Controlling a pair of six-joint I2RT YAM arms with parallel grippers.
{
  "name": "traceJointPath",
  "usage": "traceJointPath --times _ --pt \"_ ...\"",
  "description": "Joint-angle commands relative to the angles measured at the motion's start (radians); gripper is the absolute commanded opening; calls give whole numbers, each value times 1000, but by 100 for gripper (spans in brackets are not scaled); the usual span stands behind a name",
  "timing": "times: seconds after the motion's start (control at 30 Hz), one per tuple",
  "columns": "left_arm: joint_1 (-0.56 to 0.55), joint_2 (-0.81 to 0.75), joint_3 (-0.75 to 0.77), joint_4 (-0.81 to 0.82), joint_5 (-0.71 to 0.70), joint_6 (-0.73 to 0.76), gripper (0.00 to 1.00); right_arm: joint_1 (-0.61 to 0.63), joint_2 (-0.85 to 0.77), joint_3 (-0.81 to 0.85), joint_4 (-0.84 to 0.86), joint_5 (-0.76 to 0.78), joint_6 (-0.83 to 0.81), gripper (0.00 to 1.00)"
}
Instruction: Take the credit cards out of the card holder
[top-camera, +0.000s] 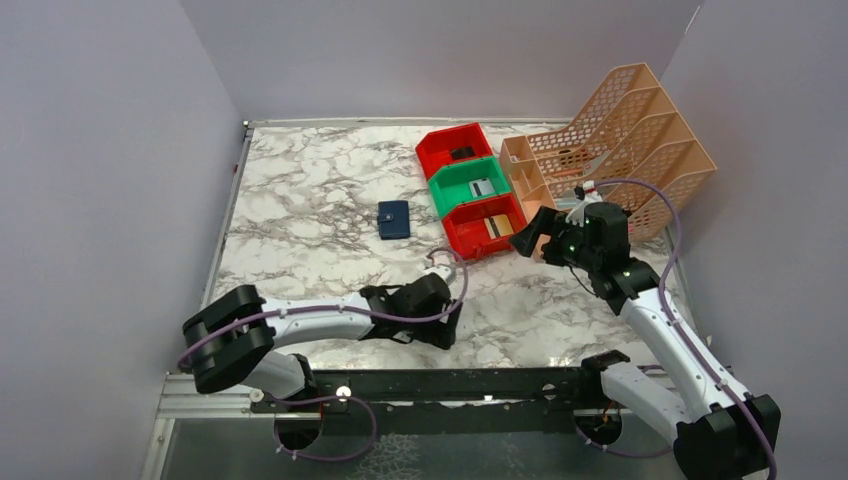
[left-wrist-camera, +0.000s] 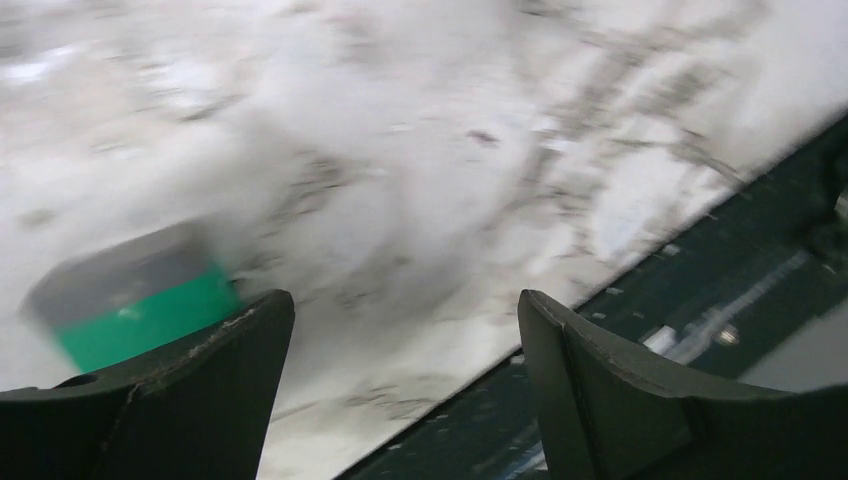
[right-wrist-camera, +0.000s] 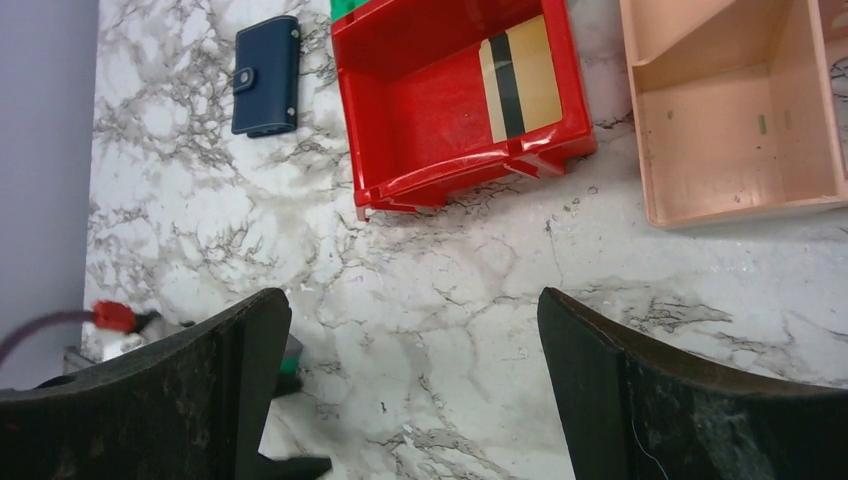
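Note:
The navy card holder lies shut and flat on the marble table, snap tab fastened. A gold credit card with a black stripe rests in the near red bin. A silver card sits in the green bin, and a black card in the far red bin. My right gripper hangs open just right of the near red bin. My left gripper is open and empty, low over the table's near edge.
A peach mesh organizer stands at the back right, close to my right arm. A small teal block lies beside my left fingers. The dark base rail runs along the near edge. Grey walls enclose the table.

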Motion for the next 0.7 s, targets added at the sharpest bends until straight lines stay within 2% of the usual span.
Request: traceJointPath --times 0.0,0.23,0.33,0.4,0.53,0.67 --pt "119 -144 -74 -224 -251 -82 86 -7 5 30 -14 30 15 99" --pt "372 -527 -182 -388 -412 -176 91 -7 19 42 -39 28 -2 99" --pt "394 -692 -190 -356 -388 -174 91 -7 27 42 -37 5 -5 99" --pt "394 -763 -206 -252 -294 -112 91 -7 35 40 -33 -7 -5 99" --pt "394 -742 -208 -85 -103 -53 90 -7 58 41 -34 -19 2 99" --pt "394 -550 -174 42 84 -9 90 -7 78 44 -48 -31 5 99"
